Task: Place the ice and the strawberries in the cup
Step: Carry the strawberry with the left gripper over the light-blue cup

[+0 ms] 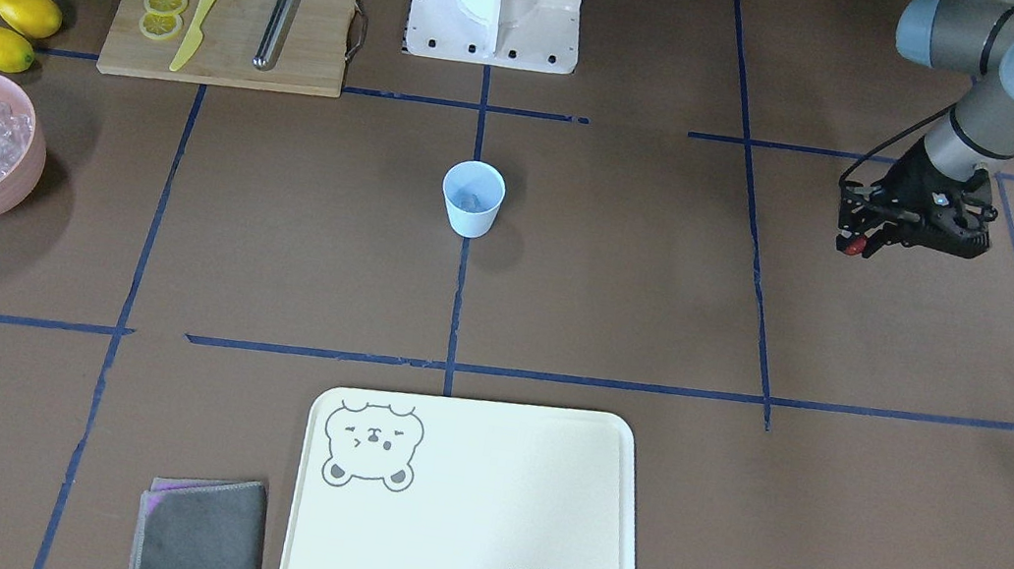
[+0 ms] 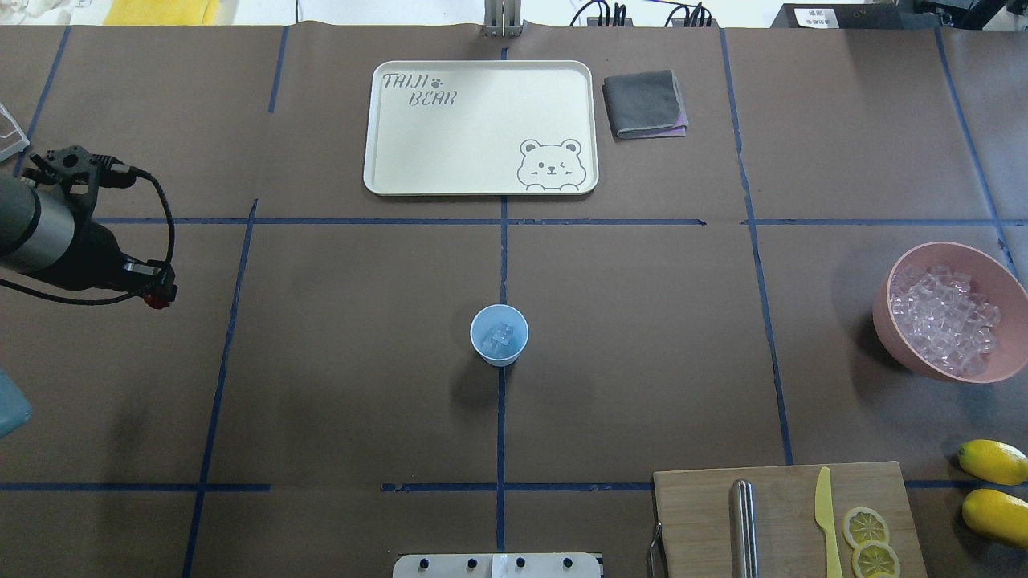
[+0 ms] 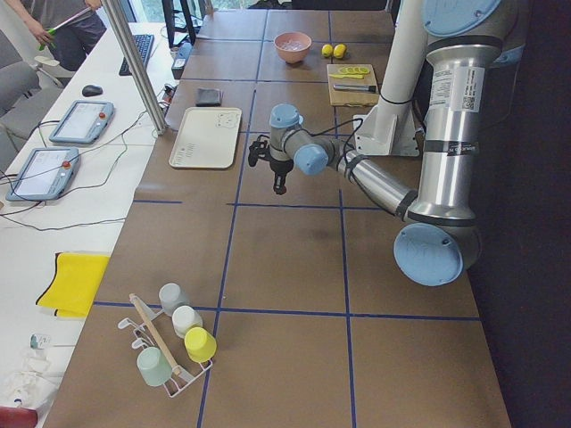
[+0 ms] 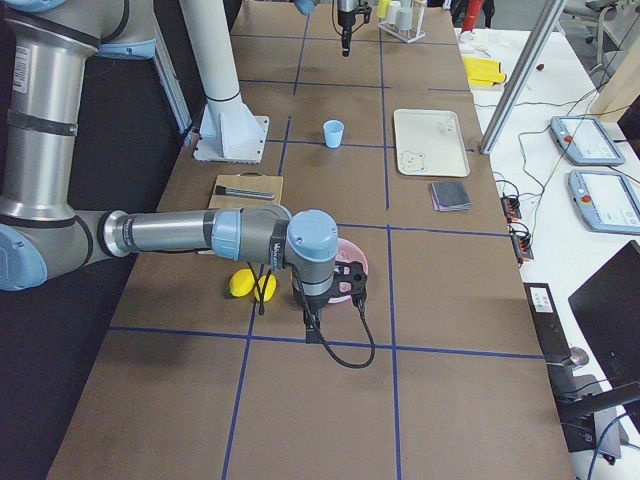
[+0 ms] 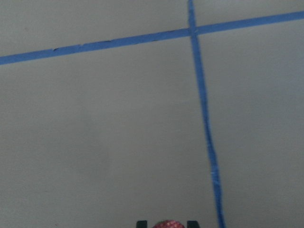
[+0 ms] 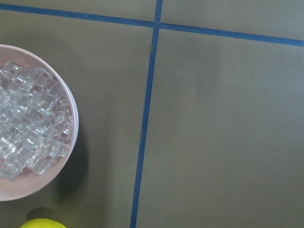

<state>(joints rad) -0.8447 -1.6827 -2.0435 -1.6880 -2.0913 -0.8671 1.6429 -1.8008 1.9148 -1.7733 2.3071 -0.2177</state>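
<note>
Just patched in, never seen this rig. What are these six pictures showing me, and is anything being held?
Two robot arms work a brown table. Two pictures look down from opposite sides, two from the table's ends, two from cameras on the wrists. The left gripper pinches a small red strawberry above the table. The right gripper shows only from the side, near the pink bowl of ice; whether it is open I cannot tell. The blue cup at centre already holds some ice. Also: lemons, a cutting board, a tray, a cloth.
</note>
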